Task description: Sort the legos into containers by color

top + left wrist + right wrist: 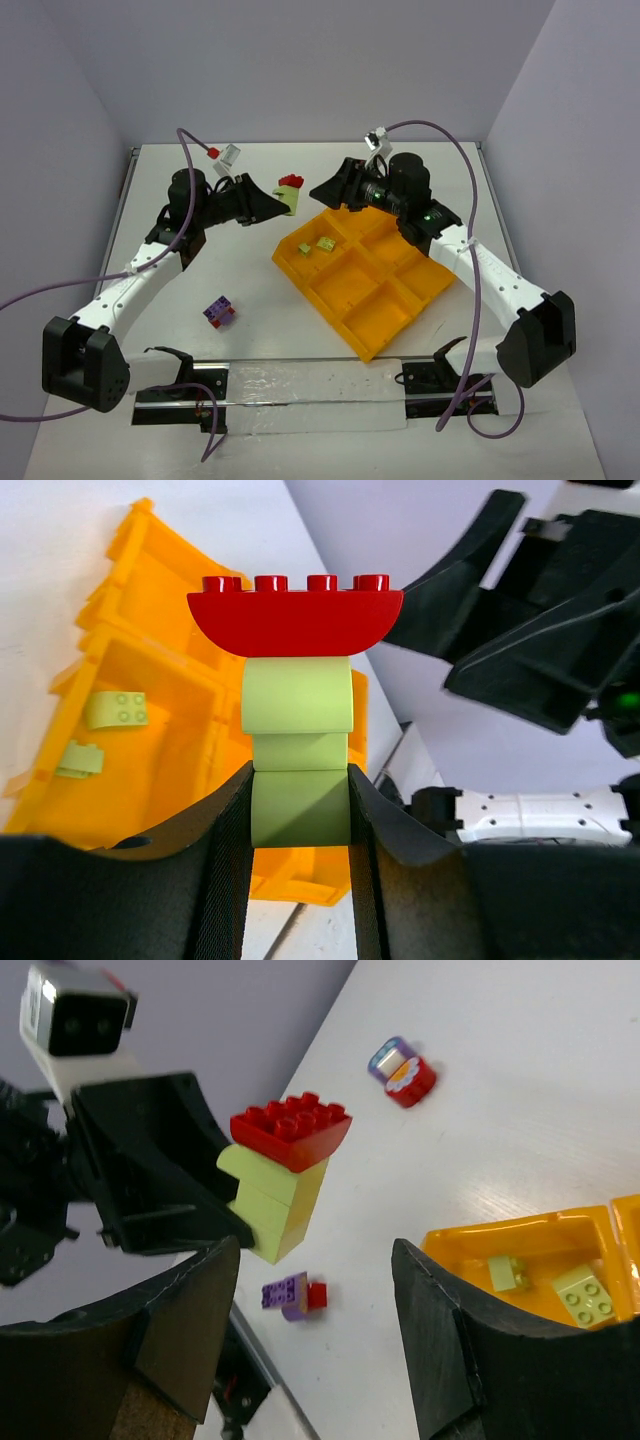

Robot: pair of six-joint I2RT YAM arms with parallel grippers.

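My left gripper (280,208) (300,780) is shut on the bottom of a yellow-green lego stack (298,720) topped by a red lego (300,615) (291,182), held in the air beyond the orange-yellow tray's (385,300) far left corner. My right gripper (322,190) (318,1252) is open and empty, facing that stack (275,1195) from the right, a short gap away. Two yellow-green legos (303,247) (326,243) lie in the tray's far left compartment (520,1245). A purple-and-red clump (218,311) (295,1295) lies on the table.
Another small red-and-purple clump (402,1068) lies on the table farther off in the right wrist view. The tray (150,650) sits tilted between the arms. A metal rail (300,385) runs along the near edge.
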